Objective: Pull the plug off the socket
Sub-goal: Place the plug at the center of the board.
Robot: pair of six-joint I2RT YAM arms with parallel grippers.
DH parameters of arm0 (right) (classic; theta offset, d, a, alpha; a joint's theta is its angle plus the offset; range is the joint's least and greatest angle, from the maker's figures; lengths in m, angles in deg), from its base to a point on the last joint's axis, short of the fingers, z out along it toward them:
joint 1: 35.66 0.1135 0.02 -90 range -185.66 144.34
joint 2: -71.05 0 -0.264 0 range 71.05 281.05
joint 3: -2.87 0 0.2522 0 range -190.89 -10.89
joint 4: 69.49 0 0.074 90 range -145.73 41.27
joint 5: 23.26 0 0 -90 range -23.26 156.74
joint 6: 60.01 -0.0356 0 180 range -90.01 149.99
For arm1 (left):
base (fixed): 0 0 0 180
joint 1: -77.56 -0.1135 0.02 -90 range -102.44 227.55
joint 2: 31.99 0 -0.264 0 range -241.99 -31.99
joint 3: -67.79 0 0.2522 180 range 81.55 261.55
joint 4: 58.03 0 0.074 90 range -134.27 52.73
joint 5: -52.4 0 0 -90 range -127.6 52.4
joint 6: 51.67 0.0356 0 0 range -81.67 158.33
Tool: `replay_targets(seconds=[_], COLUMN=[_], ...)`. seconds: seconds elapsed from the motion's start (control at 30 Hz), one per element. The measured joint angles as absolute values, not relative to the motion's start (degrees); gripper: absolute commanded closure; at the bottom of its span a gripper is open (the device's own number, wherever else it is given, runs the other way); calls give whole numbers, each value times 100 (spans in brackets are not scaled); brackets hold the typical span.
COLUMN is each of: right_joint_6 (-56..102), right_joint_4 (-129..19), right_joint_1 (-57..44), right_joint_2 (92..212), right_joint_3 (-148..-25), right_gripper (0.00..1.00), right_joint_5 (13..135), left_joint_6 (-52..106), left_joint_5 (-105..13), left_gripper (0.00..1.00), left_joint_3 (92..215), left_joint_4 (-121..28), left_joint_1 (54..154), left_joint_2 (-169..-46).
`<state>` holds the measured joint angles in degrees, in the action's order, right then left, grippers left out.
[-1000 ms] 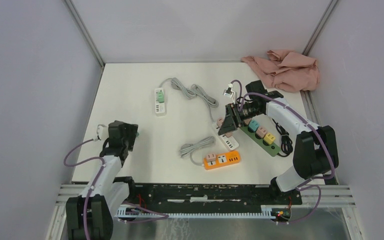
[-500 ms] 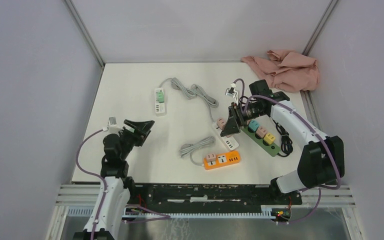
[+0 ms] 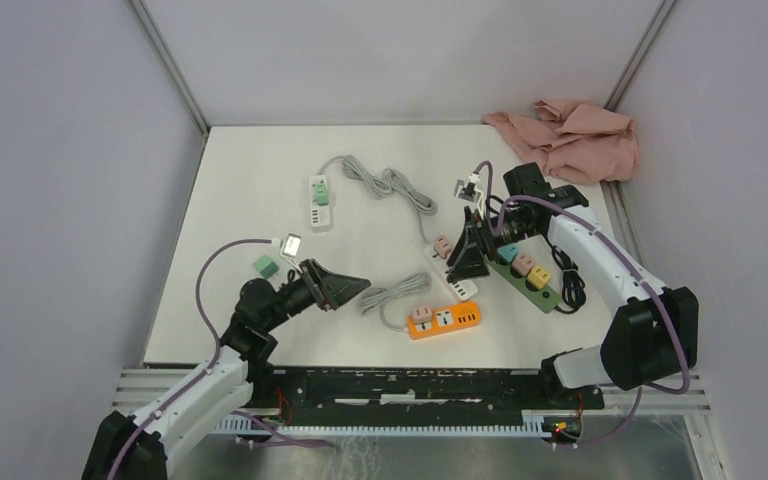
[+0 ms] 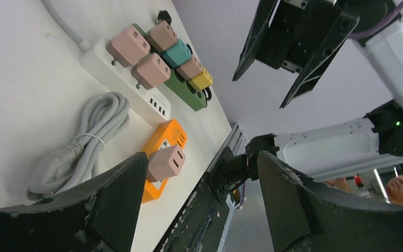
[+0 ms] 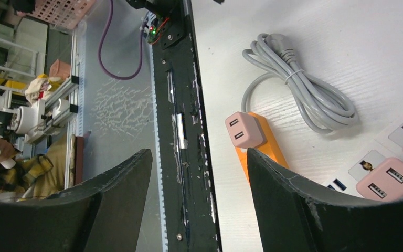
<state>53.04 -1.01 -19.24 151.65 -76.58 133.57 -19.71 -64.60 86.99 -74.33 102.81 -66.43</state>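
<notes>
Left fingers, spread, are now brought from the worktop edge toward the orange strip's pink plug ahead, still seated; right fingers likewise spread.

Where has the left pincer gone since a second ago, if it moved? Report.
Yes. The left pincer has swung right, and is now well above the table, short of the coiled grey cable.
</notes>
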Motion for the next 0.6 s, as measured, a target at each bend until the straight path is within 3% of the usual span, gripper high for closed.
replay_targets(seconds=[0.27,0.6], right_joint_6=[7179,10338], right_joint_4=[959,2707], right_joint_1=[-1924,-1924], right_joint_2=[15014,14944], right_joint_3=[-7682,-7737], right_gripper=[26,19], right_joint_5=[13650,13693], left_joint_6=[-1178,13], left_joint_5=[-6021,-5619], left_gripper=[17,20], left_joint_3=[8699,8596], left_joint_4=[-8408,-9322], left_joint_1=[11636,12482], left_joint_2=[-7563,-7775])
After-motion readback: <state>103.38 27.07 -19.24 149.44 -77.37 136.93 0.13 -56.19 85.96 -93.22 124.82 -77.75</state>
